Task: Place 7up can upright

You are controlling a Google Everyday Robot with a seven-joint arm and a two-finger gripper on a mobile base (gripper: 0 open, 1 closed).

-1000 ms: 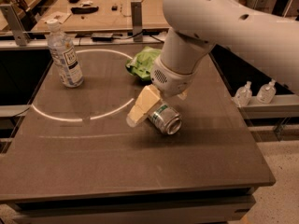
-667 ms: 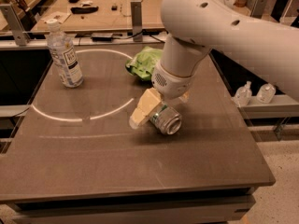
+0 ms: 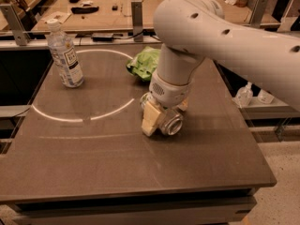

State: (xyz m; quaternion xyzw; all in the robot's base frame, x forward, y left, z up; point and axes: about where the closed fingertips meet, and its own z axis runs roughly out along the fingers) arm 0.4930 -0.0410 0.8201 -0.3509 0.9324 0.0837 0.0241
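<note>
**One can, sideways between the gripper's fingers**

I see the gripper (image 3: 164, 118) low over the table (image 3: 140, 172), its two cream fingers (image 3: 150, 119) closing around the 7up can (image 3: 172, 124). The can lies on its side between them, with one round end facing the camera. I cannot tell whether it touches the tabletop. Just behind the gripper, close to the wrist, sits a crumpled green bag (image 3: 143, 62). Well apart from the gripper, farther back and toward the left of the view, a clear water bottle (image 3: 65, 55) stands upright. A pale arc (image 3: 79, 120) curves across the tabletop between the bottle and the gripper.
</note>
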